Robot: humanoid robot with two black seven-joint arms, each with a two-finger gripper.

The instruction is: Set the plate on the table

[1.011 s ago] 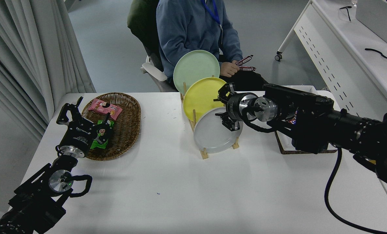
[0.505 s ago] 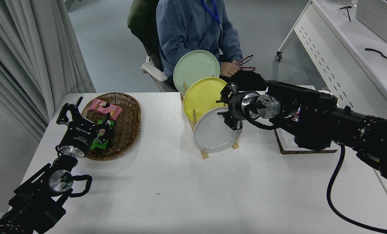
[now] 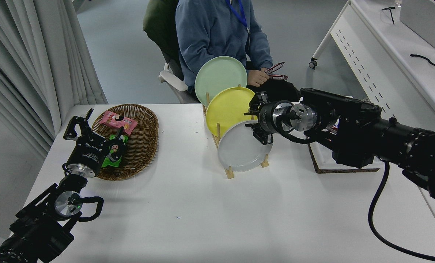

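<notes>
Plate, round light-grey, shallow rim: stands on edge in front slot of wooden dish rack, face tilted toward camera, leaning back on round yellow plate; pale green plate behind.

Right gripper at plate's upper right rim, fingers nearly closed, one above rim, one in front of face, holding nothing. Rim edge sits just left of fingers, between them as far as view shows. Contact: cannot tell.

Left gripper parked far left over wicker basket, fingers open. Right arm nearer.

Bare white desk lies on near side of fingers.

right hand nearly closed, left hand parked
</notes>
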